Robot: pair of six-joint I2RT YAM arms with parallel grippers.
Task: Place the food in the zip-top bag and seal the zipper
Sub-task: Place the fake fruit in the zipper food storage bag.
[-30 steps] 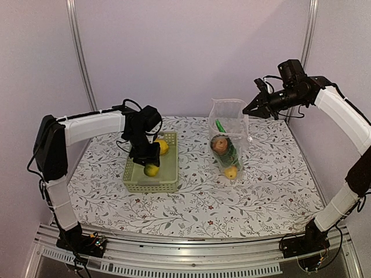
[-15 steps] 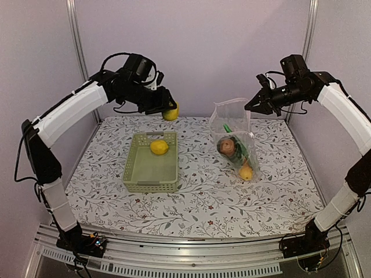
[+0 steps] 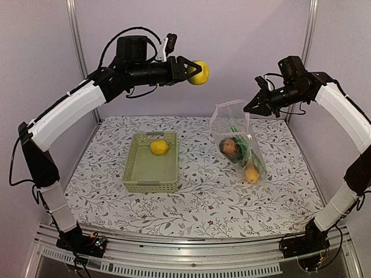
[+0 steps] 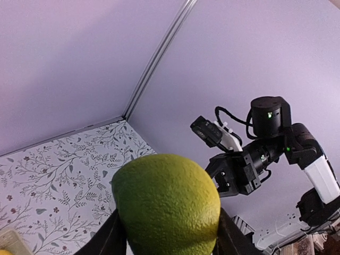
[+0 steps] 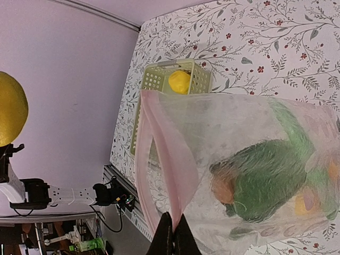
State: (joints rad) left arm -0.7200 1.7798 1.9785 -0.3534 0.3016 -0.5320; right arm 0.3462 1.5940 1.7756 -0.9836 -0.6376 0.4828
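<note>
Two lemons are outside the bag. The raised lemon (image 3: 200, 73) is clamped between the fingers of the left tool (image 3: 194, 72), high in the air above and beyond the far right corner of the pale green basket (image 3: 132, 174). In the left wrist view it fills the space between the two fingers. The basket lemon (image 3: 159, 147) lies alone at the far end of the basket, which sits on the flower-patterned bench (image 3: 203, 208).

To the right of the basket, well apart from it, the zip-top bag (image 3: 237, 133) hangs with its lower end resting on the bench. The right tool (image 3: 250, 109) is closed tight on the bag's upper edge and holds it up; the mouth gapes toward the basket side.

In the right wrist view the fingertips pinch the pinkish zipper (image 5: 142, 175).

Four pieces show through the plastic:
- one reddish-brown round one (image 3: 230, 146)
- one leafy green (image 3: 243, 152)
- one cucumber (image 3: 234, 131)
- one yellow piece (image 3: 251, 174), lowest in the bag
</note>
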